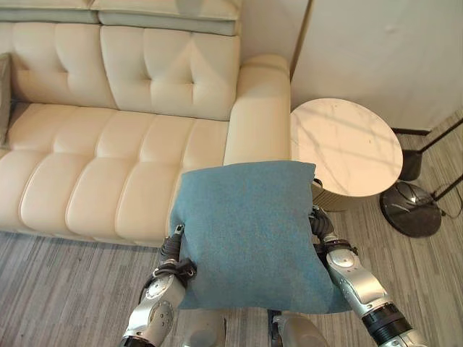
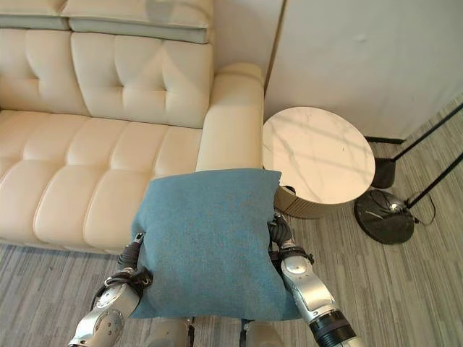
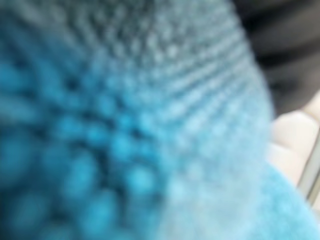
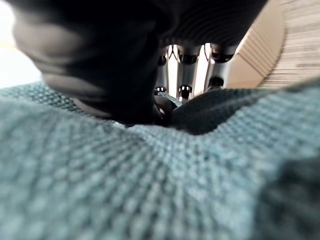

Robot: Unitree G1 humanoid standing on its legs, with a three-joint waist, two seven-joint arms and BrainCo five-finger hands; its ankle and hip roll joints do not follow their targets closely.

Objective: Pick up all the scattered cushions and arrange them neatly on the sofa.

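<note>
A teal-blue square cushion [image 1: 249,235] is held up between my two hands, over the floor just in front of the sofa's right end. My left hand [image 1: 173,249] presses against its left edge and my right hand [image 1: 322,228] against its right edge. The cushion covers only the fingertips of both hands. In the right wrist view the right hand's fingers [image 4: 186,70] press into the cushion's fabric [image 4: 150,175]. The left wrist view shows the same blue weave [image 3: 125,125] from very close. A grey cushion's edge [image 1: 3,94] shows on the seat at the far left.
The cream leather sofa [image 1: 108,166] runs along the back, its right armrest [image 1: 259,108] just beyond the cushion. A round marble side table [image 1: 343,144] stands right of the armrest. A floor lamp's dark base [image 1: 411,208] and pole sit further right on the striped floor.
</note>
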